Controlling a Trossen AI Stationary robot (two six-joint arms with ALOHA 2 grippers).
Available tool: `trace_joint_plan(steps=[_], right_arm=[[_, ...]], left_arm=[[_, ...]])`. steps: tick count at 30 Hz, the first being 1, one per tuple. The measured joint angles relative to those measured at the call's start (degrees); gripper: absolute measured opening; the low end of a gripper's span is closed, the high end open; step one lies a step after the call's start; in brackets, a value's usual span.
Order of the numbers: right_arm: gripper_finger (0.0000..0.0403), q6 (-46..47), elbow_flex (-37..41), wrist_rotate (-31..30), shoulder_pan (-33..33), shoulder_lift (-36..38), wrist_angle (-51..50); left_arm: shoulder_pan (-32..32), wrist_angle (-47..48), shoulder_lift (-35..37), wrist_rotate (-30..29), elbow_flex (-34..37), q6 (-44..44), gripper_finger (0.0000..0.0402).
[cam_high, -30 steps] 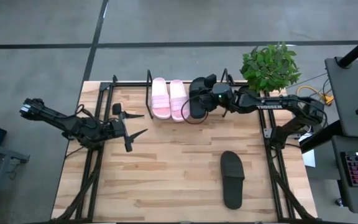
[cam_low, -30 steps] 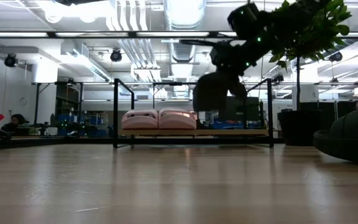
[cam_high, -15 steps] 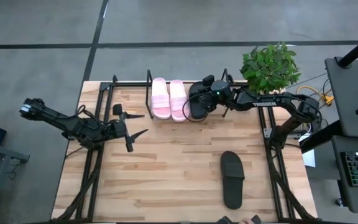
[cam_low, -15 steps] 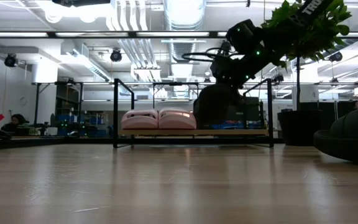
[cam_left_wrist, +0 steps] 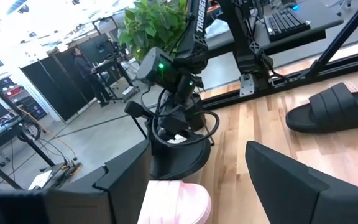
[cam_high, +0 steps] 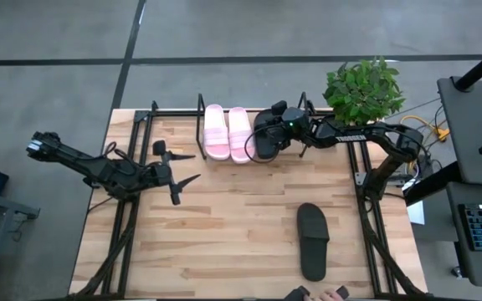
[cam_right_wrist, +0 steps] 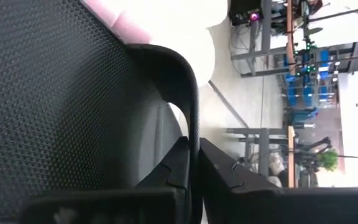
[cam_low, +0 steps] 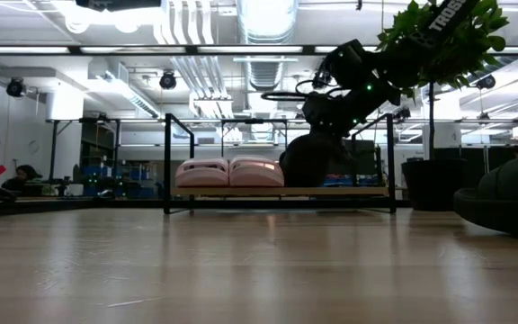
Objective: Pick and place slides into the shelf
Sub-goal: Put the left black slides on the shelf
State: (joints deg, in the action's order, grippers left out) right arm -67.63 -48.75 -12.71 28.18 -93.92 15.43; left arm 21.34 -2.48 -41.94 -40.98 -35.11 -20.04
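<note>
Wooden table (cam_high: 224,226) is carrying the shelf (cam_high: 153,113), where the right gripper (cam_high: 276,134) is pinching a black slide (cam_high: 264,138) beside the pink slides (cam_high: 228,132). I'd be settling it flat before letting go. Left gripper (cam_high: 176,167) is idling, fingers wide.

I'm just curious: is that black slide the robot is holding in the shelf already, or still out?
In. The black slide sits inside the shelf beside the pink pair, with the right gripper shut on its strap.

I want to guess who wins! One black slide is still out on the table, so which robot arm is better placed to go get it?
Probably the right arm. The loose black slide lies on the right arm's side, but the right gripper is shut on the other black slide at the shelf and must let go. The left gripper is open but farther away.
</note>
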Motion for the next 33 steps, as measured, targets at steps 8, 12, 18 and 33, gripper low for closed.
trace_joint_plan(steps=[8,12,18,33], right_arm=[[0.0060,2.27,-0.31,1.36,-0.04,0.01,-0.18],[0.0087,2.72,-0.42,1.28,-0.02,0.01,-0.24],[0.0134,5.79,-0.42,1.18,-0.02,0.01,-0.23],[0.0195,14.65,-0.42,-0.95,-0.04,0.21,-0.62]], left_arm=[[0.00,-0.07,-0.18,-0.02,0.02,0.07,0.0246],[0.00,0.00,-0.43,-0.02,0.04,0.09,0.0246],[0.00,-0.02,-0.82,-0.02,0.07,0.09,0.0246],[0.00,-0.07,-0.80,0.00,0.06,0.11,0.0246]])
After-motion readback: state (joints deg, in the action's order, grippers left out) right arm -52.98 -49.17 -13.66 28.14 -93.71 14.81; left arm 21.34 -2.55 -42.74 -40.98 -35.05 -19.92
